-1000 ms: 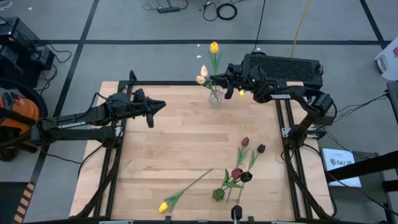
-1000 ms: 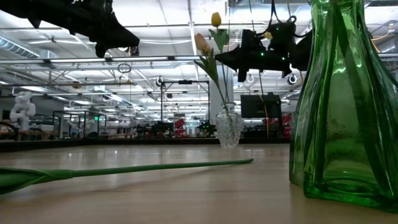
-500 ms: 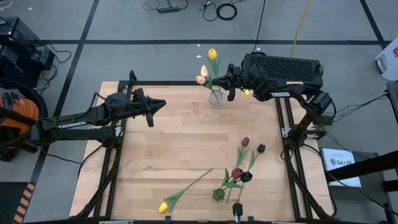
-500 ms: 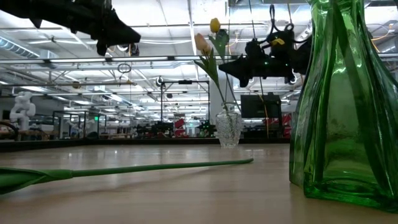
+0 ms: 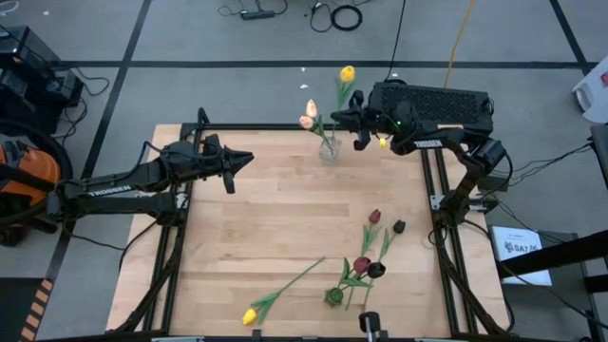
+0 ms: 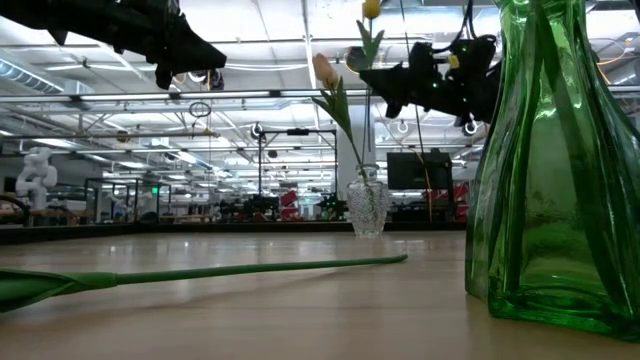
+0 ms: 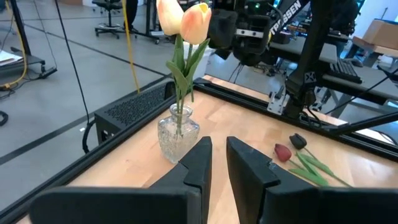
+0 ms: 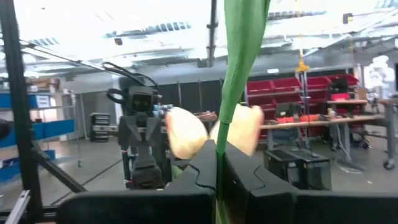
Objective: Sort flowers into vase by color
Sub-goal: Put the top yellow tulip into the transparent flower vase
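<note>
Yellow shows at the head of the tulip [image 5: 348, 73] that the right gripper [image 5: 343, 118] pinches by its green stem [image 8: 239, 74], fingers pressed together on it. It is held up in the air at the far edge of the bench [image 5: 275, 214], just beside the clear glass vase [image 5: 329, 147], the stem not in the vase's mouth. That vase stands at the middle of the far edge and holds two pale peach tulips [image 5: 309, 114], their heads leaning to the left.

Toward the left side of the bench the left gripper [image 5: 245, 159] hangs above the wood, its fingers nearly together with a narrow gap and nothing between them, pointing at the clear vase.

Near the front edge stands a green glass vase [image 5: 334, 296]. Dark red and near-black tulips [image 5: 373, 249] lie in a loose bunch just beyond it, toward the right side. One more yellow tulip [image 5: 275, 295] lies flat near the front edge, left of the green vase, its head toward the front.
</note>
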{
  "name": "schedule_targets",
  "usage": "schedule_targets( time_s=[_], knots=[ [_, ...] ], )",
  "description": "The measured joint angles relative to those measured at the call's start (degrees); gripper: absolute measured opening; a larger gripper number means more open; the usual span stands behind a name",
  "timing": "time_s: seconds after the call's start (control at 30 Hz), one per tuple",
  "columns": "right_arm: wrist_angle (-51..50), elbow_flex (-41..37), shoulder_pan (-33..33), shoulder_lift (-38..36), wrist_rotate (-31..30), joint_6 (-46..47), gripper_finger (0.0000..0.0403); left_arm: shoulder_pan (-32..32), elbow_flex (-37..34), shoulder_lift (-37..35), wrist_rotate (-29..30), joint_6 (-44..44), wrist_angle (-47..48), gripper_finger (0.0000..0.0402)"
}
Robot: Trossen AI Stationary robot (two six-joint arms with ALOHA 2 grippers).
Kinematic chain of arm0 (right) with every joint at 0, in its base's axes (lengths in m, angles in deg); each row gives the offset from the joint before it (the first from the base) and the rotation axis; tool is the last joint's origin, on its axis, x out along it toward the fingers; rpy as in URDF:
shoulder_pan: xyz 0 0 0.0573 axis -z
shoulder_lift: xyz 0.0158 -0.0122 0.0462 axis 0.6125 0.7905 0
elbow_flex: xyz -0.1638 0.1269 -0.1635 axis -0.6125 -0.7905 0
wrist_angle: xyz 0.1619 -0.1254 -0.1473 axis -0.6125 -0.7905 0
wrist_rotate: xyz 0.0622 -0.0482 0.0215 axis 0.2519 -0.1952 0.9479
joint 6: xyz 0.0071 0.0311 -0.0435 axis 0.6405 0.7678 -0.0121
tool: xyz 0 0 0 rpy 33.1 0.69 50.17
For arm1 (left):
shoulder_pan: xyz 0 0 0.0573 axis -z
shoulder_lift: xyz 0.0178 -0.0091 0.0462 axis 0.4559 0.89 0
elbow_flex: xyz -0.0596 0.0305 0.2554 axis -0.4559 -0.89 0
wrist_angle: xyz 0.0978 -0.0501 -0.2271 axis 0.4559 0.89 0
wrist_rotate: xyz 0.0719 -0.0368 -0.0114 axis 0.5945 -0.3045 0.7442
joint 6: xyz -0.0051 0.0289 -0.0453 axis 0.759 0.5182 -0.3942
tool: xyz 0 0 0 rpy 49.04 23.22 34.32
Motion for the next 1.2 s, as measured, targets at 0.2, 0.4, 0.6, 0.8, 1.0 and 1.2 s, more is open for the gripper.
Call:
schedule_targets(
  time_s=[0.2, 0.4, 0.6, 0.8, 1.0, 1.2],
  knots=[
    [-8.0, 0.0, 0.7, 0.0, -0.2, -4.8, 0.0, 0.0, 0.0, 0.0, 0.1, 0.0, 0.0, 0.0054],
    [-12.1, 0.0, 0.6, 1.6, 0.1, -8.8, 0.0, 0.0, 0.0, 0.0, 0.3, 0.0, 0.1, 0.0054],
    [-12.1, 0.0, 0.6, 5.2, 0.5, -9.2, 0.0, 0.0, 0.0, 0.0, 0.3, 0.0, 0.1, 0.0054],
    [-12.1, 0.0, 0.3, 8.7, 2.9, -7.6, 0.0, 0.0, 0.0, 0.0, 0.3, 0.0, 0.1, 0.0054],
    [-12.1, 0.0, 0.3, 8.9, 2.9, -6.3, 0.0, 0.0, 0.0, 0.0, 0.3, 0.0, 0.1, 0.0054],
    [-12.1, 0.1, 0.3, 8.9, 2.9, -5.6, 0.0026, 0.0, 0.0, 0.0, 0.3, 0.1, 0.1, 0.0054]
  ],
)
